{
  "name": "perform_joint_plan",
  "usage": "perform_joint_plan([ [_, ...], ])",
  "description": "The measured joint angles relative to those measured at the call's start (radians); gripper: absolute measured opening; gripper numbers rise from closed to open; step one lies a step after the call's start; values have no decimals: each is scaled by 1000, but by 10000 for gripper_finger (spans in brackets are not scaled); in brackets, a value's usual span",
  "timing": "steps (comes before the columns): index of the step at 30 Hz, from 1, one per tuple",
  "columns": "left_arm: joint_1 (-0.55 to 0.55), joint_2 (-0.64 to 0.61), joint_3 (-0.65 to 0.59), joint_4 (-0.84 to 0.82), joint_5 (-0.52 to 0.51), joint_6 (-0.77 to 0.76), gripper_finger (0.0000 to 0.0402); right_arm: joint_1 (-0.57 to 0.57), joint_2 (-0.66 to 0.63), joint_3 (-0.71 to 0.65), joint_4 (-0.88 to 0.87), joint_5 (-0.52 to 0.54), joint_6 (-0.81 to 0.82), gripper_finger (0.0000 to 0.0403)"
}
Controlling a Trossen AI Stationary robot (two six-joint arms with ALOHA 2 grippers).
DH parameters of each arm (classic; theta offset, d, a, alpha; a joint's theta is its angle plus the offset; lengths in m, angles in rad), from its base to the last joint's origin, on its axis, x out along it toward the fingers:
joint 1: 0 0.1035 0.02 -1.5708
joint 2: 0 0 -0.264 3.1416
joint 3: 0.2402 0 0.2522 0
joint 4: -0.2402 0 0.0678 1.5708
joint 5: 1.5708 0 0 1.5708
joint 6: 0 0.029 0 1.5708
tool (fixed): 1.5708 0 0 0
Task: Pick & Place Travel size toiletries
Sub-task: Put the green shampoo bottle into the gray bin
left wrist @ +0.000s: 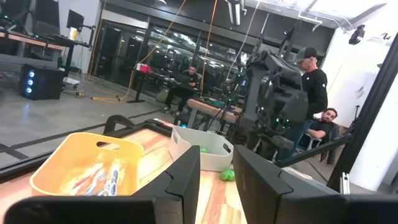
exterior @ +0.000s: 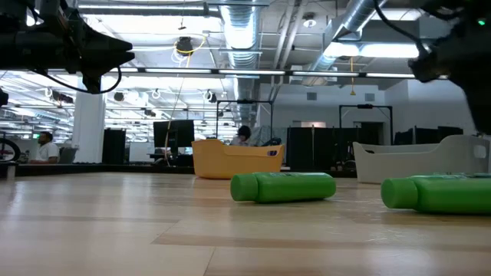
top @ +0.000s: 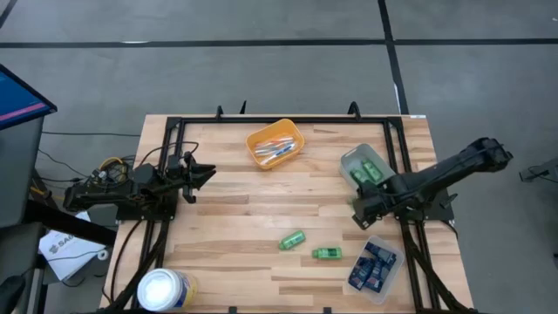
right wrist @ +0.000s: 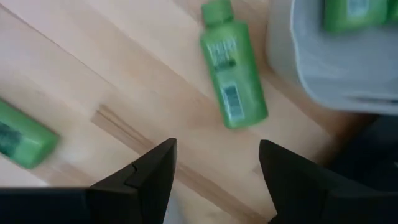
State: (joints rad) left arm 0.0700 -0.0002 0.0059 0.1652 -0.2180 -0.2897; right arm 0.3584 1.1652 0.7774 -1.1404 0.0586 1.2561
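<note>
Three small green bottles lie on their sides on the wooden table, clear of any tray. My right gripper hangs over the table next to the grey tray, pointing down; its fingers stand open with nothing between them, above the wood just short of one green bottle. The other two bottles lie off to the side. More green bottles lie in the grey tray. My left gripper waits at the table's left, held level, a narrow empty gap between its fingers.
An orange tray with thin sticks stands at the far middle. A clear tray of dark navy packets sits at the near right. A round white tub stands at the near left corner. People show in the room beyond the table.
</note>
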Motion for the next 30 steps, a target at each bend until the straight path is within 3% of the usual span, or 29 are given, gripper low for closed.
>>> perform_joint_plan([
  [6,0,0,0,0,0,0,92,13,0,-101,48,-44,10,221],
  [15,0,0,0,0,1,0,92,-38,1,-219,180,-62,-118,221],
  [25,0,0,0,0,4,0,92,-102,7,-228,324,-55,-316,253],
  [30,0,0,0,0,4,0,92,-127,56,-220,369,-49,-315,257],
])
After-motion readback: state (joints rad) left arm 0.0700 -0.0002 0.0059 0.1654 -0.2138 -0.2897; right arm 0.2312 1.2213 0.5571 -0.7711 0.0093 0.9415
